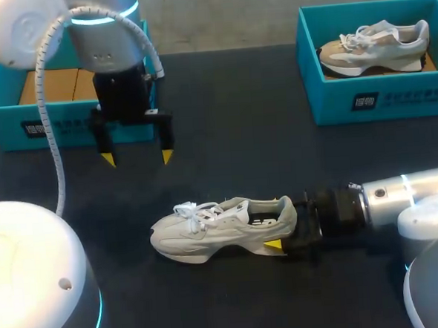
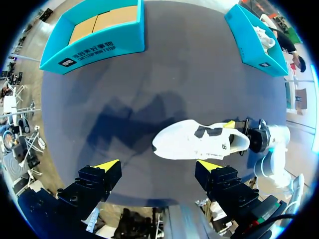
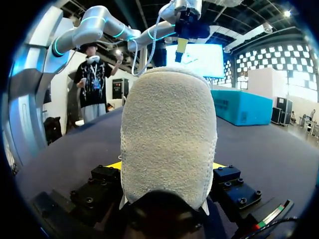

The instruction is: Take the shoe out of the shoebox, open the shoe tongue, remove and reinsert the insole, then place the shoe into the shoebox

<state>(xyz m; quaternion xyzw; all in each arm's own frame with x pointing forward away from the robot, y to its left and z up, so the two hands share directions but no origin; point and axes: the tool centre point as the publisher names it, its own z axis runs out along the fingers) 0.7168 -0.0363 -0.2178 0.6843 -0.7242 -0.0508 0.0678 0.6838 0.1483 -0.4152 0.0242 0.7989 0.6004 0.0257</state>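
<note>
Grey-white suede sneaker (image 1: pixel 223 227) lies on black table (image 1: pixel 238 118), heel clamped in right gripper (image 1: pixel 284 227); left gripper (image 1: pixel 137 158) hangs wide open, empty. Only step 1, unboxing, looks done.

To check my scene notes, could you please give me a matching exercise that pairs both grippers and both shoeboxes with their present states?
Things:
1. left gripper
2. right gripper
3. left shoebox
4. right shoebox

States:
A. holds a second shoe
B. shut on the heel of the pale shoe lying on the table
C. open, above the table
D. no shoe inside, brown bottom showing

Pairs: 1-C, 2-B, 3-D, 4-A
</note>
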